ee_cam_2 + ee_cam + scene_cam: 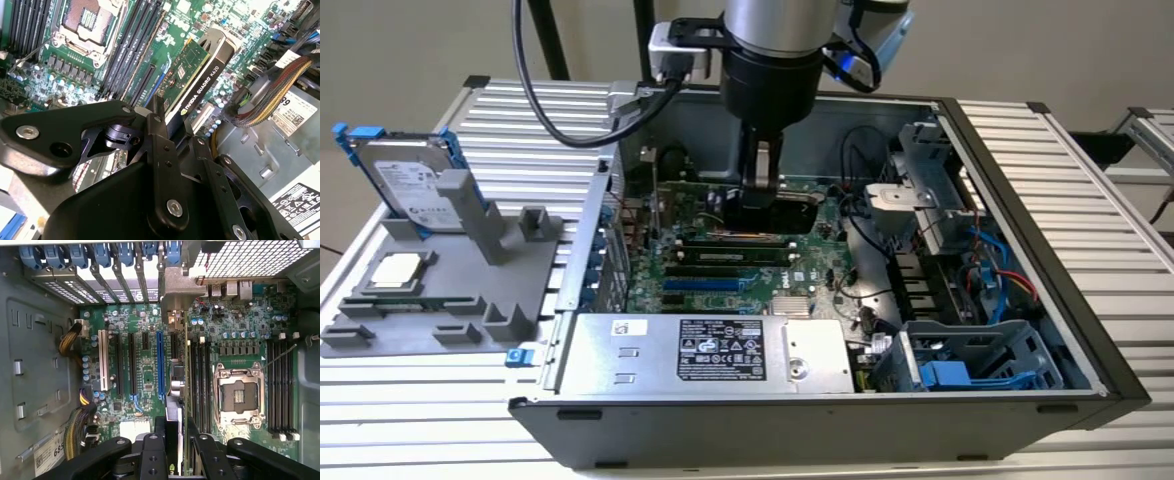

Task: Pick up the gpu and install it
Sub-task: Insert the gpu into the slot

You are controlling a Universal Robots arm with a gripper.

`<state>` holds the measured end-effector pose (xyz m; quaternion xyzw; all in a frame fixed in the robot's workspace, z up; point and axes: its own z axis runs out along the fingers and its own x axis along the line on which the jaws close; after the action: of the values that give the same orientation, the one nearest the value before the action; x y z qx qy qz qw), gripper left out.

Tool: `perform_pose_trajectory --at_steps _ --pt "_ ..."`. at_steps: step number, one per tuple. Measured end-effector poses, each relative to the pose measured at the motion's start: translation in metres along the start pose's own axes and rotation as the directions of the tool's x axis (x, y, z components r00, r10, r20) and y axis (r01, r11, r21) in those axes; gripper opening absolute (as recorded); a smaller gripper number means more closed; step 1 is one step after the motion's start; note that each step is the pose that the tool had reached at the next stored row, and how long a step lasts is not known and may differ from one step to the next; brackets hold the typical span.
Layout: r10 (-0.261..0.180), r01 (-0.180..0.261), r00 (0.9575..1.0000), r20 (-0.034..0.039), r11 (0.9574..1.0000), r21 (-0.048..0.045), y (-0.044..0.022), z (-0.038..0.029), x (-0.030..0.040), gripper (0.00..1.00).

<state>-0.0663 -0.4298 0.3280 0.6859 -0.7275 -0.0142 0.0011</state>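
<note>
One robot arm reaches down into an open computer case (1014, 340) lying on a ribbed metal bench (1067, 150). Its black tool (167, 125) is pinching the gpu (192, 75), a green card with a black cover, held on edge just above the motherboard (145, 370) near the blue expansion slot (160, 365). In the exterior view, a hard drive (407, 185) and a CPU chip (394, 270) sit on a grey tray (400, 335) at the exterior view's left.
</note>
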Motion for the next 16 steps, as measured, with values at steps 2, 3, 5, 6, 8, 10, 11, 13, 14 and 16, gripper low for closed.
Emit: perform_pose_trajectory --at_steps 2,3,5,6,8,10,11,13,14,16 --pt "0.000 0.000 1.0000 0.0001 1.0000 0.0001 0.0001 0.0007 0.0000 0.00" --pt "0.000 0.000 1.0000 0.0000 1.0000 0.0001 0.0002 0.0009 0.0000 0.00" --pt "0.000 0.000 1.0000 0.0000 1.0000 0.0001 0.0003 0.0016 0.0000 0.00" --pt "0.000 0.000 1.0000 -0.0001 1.0000 0.0001 0.0003 0.0018 0.0001 0.00" --pt "0.000 0.000 1.0000 -0.0001 1.0000 0.0001 0.0004 0.0023 0.0001 0.00" --pt "0.000 0.000 1.0000 0.0000 1.0000 0.0001 0.0005 0.0029 0.0001 0.00" --pt "0.000 0.000 1.0000 0.0000 1.0000 0.0001 0.0006 0.0031 0.0001 0.00" --pt "0.000 0.000 1.0000 -0.0001 1.0000 0.0001 0.0006 0.0034 0.0001 0.00" --pt "0.000 0.000 1.0000 -0.0001 1.0000 0.0001 0.0006 0.0035 0.0001 0.00" --pt "0.000 0.000 1.0000 0.0000 1.0000 0.0001 0.0006 0.0036 0.0001 0.00"
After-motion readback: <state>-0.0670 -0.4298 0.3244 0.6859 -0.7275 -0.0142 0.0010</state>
